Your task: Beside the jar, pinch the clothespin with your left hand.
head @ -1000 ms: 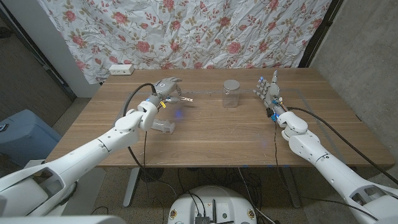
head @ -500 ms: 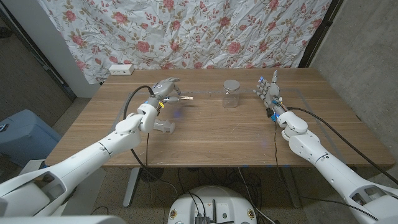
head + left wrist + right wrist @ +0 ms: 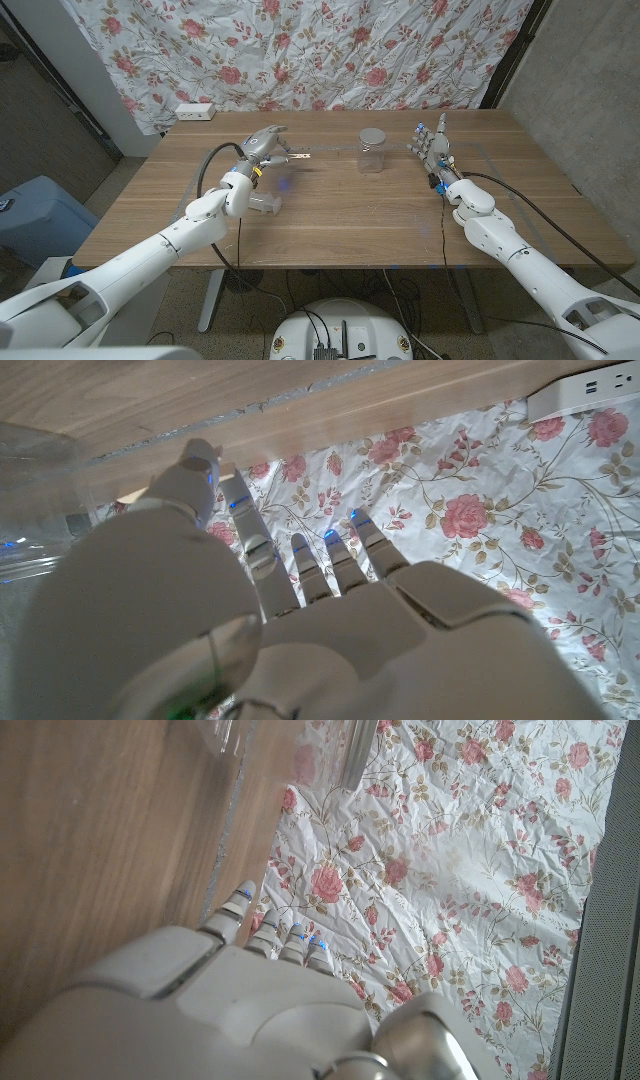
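Keep the left hand (image 3: pixel 266 141), seemingly clamped on the clothespin (image 3: pixel 300 156) raised over the surface left of the jar (image 3: pixel 372 150), squeezing squarely, with the right hand (image 3: pixel 431 145) spread and idle.

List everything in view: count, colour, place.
Clear glass jar with grey lid: one, back middle of the table.
Small wooden clothespin: one, pale, left of the jar and apart from it, pinched at the left hand's fingertips.
Wooden table: one, brown.
White power strip: one, table's back left corner.
Floral cloth: one, white with red roses, hanging behind the table.
Left hand: white, holds the clothespin.
Right hand: white, right of the jar, fingers apart, holding nothing.
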`<state>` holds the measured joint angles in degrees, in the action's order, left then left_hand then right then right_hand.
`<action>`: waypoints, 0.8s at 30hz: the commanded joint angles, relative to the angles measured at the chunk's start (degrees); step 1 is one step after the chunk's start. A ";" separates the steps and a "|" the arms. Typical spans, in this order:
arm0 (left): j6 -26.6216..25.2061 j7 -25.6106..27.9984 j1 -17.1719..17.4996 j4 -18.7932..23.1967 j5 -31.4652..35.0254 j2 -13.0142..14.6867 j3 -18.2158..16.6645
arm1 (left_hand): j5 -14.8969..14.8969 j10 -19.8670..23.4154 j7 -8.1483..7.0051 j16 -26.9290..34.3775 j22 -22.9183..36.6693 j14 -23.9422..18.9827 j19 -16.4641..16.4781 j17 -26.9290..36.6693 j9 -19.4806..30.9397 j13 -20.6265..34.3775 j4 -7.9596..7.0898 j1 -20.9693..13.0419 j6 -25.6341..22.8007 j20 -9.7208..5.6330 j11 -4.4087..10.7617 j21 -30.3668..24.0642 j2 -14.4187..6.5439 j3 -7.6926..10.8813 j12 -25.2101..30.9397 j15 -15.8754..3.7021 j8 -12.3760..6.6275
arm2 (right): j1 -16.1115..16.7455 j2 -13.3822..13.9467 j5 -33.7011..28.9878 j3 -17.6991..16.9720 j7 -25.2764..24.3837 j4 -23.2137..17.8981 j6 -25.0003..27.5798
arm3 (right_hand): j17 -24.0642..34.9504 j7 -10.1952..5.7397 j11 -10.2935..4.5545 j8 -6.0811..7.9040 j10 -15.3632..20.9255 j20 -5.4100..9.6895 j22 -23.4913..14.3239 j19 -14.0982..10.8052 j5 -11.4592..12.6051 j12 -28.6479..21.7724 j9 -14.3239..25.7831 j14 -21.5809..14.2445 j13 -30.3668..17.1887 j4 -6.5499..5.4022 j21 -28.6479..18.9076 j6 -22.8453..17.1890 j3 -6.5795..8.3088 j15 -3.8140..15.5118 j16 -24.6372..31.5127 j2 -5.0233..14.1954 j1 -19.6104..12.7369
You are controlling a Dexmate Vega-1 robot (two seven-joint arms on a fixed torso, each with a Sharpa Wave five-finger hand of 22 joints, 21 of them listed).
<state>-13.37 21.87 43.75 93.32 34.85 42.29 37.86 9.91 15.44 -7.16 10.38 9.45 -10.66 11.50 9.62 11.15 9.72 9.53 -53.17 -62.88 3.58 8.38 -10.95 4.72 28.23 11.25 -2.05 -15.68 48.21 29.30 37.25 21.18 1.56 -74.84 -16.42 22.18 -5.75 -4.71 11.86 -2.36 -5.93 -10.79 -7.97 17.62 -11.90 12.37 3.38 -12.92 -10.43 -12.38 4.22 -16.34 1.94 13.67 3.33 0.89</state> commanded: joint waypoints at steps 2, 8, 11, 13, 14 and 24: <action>1.40 6.36 1.73 -0.72 -2.96 -0.56 -0.91 | 0.05 0.74 0.17 0.20 0.33 -0.69 0.28 -0.03 0.06 0.12 0.07 -0.11 -0.65 -0.27 0.11 0.01 -0.85 -0.21 0.20 -0.71 0.16 | 0.00 -0.03 0.00 0.01 0.03 0.09 -0.05 | 0.17 -0.42 -0.45 0.34 0.06 -0.10 -0.27 -0.34 0.31 -0.42 0.14 0.51 -0.13 0.02 -0.24 0.12 -0.29 2.00 0.37 4.03 0.08; 2.77 8.05 2.29 -1.35 -3.73 -0.71 -1.00 | 0.06 0.98 0.00 0.20 0.32 -0.84 0.26 -0.03 -0.03 0.12 0.08 -0.15 -0.72 -0.37 0.13 0.03 -0.90 -0.30 0.22 -0.74 0.30 | 0.21 0.20 0.09 -0.10 -0.13 -0.46 0.23 | 0.17 -0.43 -0.45 0.35 0.07 -0.07 -0.27 -0.31 0.31 -0.42 0.14 0.54 -0.13 0.02 -0.23 0.11 -0.29 1.95 0.35 4.03 0.08; 3.56 9.06 2.50 -1.78 -4.10 -0.93 -1.09 | 0.05 1.09 -0.07 0.20 0.32 -0.90 0.27 -0.04 -0.07 0.12 0.09 -0.16 -0.67 -0.38 0.11 0.03 -0.90 -0.36 0.23 -0.76 0.40 | 0.30 0.28 0.13 -0.14 -0.22 -0.71 0.36 | 0.17 -0.44 -0.41 0.36 0.04 -0.06 -0.27 -0.35 0.31 -0.41 0.14 0.58 -0.13 0.02 -0.24 0.08 -0.29 1.97 0.34 4.03 0.08; 4.05 9.59 2.68 -2.03 -4.48 -1.09 -1.19 | 0.06 1.11 -0.12 0.20 0.32 -0.97 0.23 -0.04 -0.09 0.12 0.09 -0.17 -0.73 -0.38 0.14 0.06 -0.91 -0.40 0.20 -0.81 0.44 | 0.33 0.32 0.14 -0.15 -0.26 -0.81 0.41 | 0.17 -0.42 -0.42 0.35 0.09 -0.07 -0.27 -0.32 0.31 -0.43 0.14 0.49 -0.13 0.02 -0.23 0.10 -0.29 2.05 0.37 4.04 0.08; 4.24 9.74 2.75 -2.11 -4.68 -1.15 -1.24 | 0.06 1.14 -0.11 0.19 0.32 -0.96 0.22 -0.04 -0.09 0.12 0.10 -0.18 -0.73 -0.36 0.13 0.06 -0.91 -0.41 0.20 -0.77 0.46 | 0.34 0.32 0.14 -0.16 -0.27 -0.84 0.43 | 0.17 -0.43 -0.40 0.33 0.07 -0.07 -0.27 -0.33 0.31 -0.42 0.14 0.48 -0.13 0.02 -0.23 0.13 -0.29 1.98 0.38 4.04 0.08; 2.92 11.75 4.23 -2.05 -6.75 -2.78 -2.34 | 0.06 1.53 -0.32 0.13 0.32 -1.09 0.02 -0.04 -0.01 0.12 0.11 -0.24 -0.93 -0.31 0.49 0.15 -0.95 -0.62 0.19 -0.94 0.57 | 0.34 0.33 0.15 -0.15 -0.28 -0.85 0.46 | 0.17 -0.40 -0.34 0.32 0.02 -0.04 -0.27 -0.33 0.31 -0.40 0.14 0.54 -0.12 0.01 -0.23 0.18 -0.29 2.02 0.35 4.05 0.08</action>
<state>-9.28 31.22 46.41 91.22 30.19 41.04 36.57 9.90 16.37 -7.16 10.38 9.45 -11.27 11.50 9.62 10.75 9.72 9.51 -53.26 -63.27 3.58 8.69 -10.95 4.19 27.87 11.25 -2.05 -15.17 48.44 29.54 37.32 21.09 1.38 -75.46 -16.13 22.18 -5.75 -4.72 11.86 -2.36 -5.93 -10.78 -7.97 17.62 -11.90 12.37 3.38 -12.92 -10.44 -12.38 4.22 -16.34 1.94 13.67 3.33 0.89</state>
